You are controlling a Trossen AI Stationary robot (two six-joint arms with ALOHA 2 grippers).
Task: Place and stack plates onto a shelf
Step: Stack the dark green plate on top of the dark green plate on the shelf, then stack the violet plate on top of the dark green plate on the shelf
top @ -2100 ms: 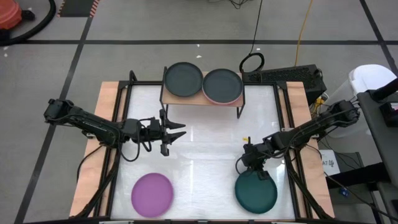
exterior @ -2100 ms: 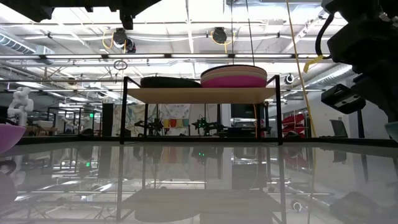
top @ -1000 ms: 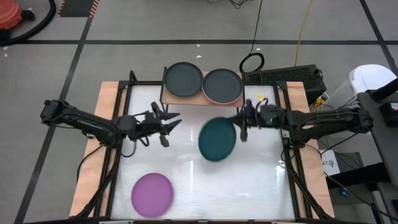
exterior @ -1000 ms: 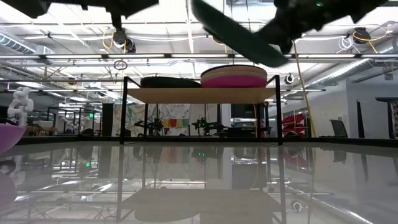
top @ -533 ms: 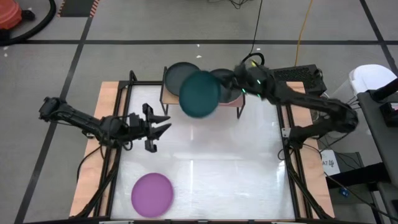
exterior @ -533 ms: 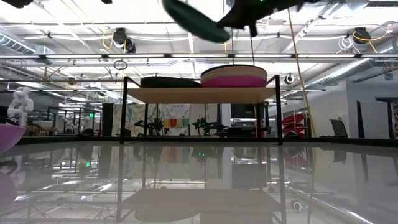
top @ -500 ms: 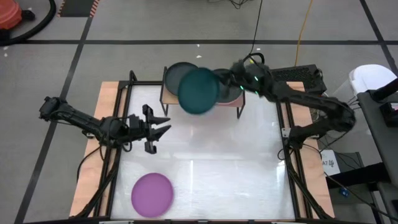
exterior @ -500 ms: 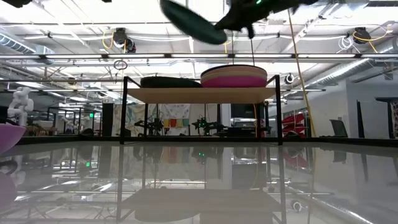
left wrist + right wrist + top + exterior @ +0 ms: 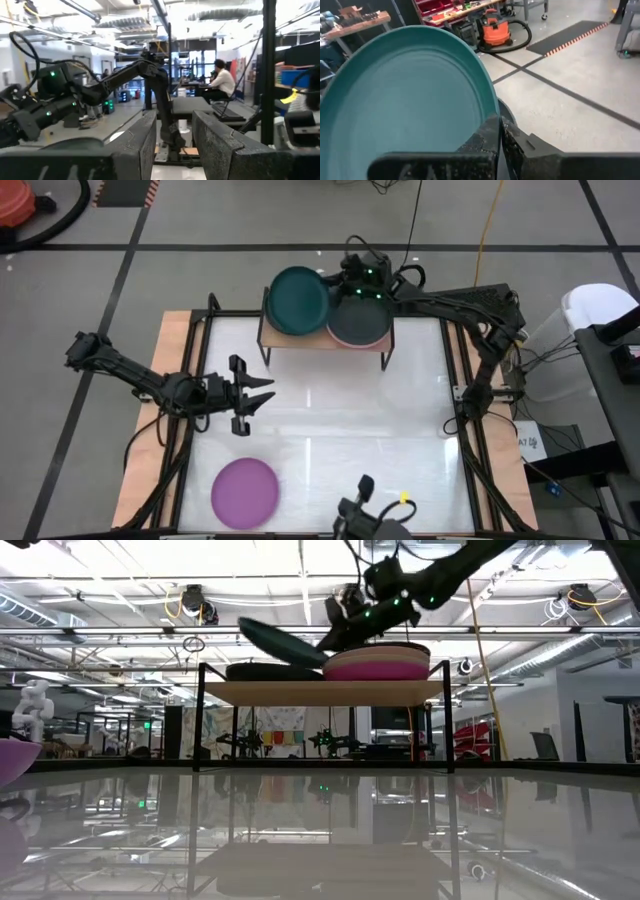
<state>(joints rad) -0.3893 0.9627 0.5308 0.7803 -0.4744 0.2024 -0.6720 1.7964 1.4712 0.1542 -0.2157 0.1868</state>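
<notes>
High view: the right gripper (image 9: 338, 288), clamped on the teal plate's (image 9: 298, 300) rim, has carried it over the shelf's (image 9: 385, 340) left stack. Release looks close. The left gripper (image 9: 262, 396) waits partly open; the purple plate (image 9: 245, 492) remains near.

Looked like an industrial robotics lab: exposed ceiling trusses (image 9: 250, 630) overhead, taped concrete floor (image 9: 200, 220), orange shop vacuum (image 9: 497, 27) beyond the right gripper (image 9: 501, 131), person seated at a workbench (image 9: 220, 82).

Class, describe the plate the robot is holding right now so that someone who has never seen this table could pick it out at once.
Find the small wooden shelf at the table's far edge. Above its left half, over a charcoal plate, the right gripper holds the dark teal plate by its rim. Unlike the others, it is teal, tilted and not yet lying flat.
</notes>
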